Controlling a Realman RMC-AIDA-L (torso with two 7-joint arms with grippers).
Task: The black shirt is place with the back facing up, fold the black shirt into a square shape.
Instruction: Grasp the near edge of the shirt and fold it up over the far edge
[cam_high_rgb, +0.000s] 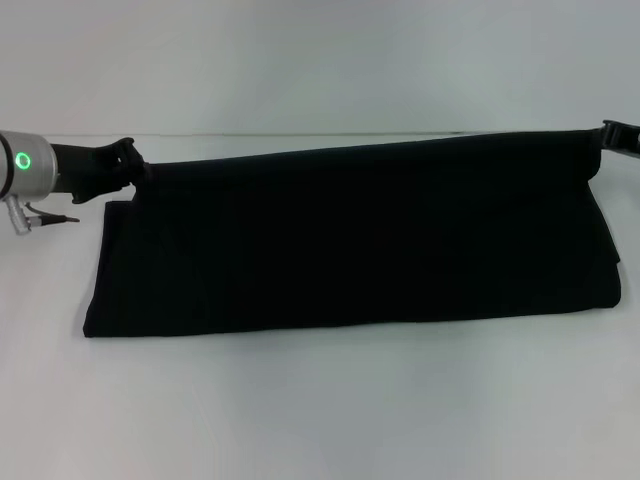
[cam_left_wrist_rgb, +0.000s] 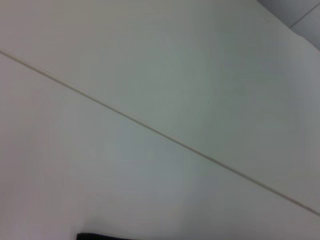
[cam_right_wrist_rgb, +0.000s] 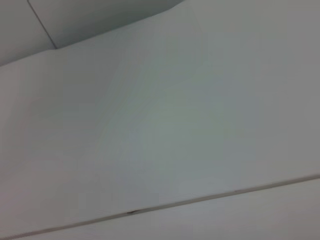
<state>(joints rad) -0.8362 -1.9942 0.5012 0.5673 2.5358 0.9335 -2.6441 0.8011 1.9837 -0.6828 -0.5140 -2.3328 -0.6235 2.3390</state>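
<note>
Shirt is stretched wide across the white counter, folded into a long band, plain black side up. L gripper is at its far left corner, R gripper at the far right corner. Both grippers' fingers are closed on fabric. Wrist views: mostly bare surface.

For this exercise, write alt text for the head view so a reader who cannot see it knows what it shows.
A large black soft-fabric shirt lies folded into a long band across a white table. The left tool meets its far left corner and the right tool its far right corner.
</note>
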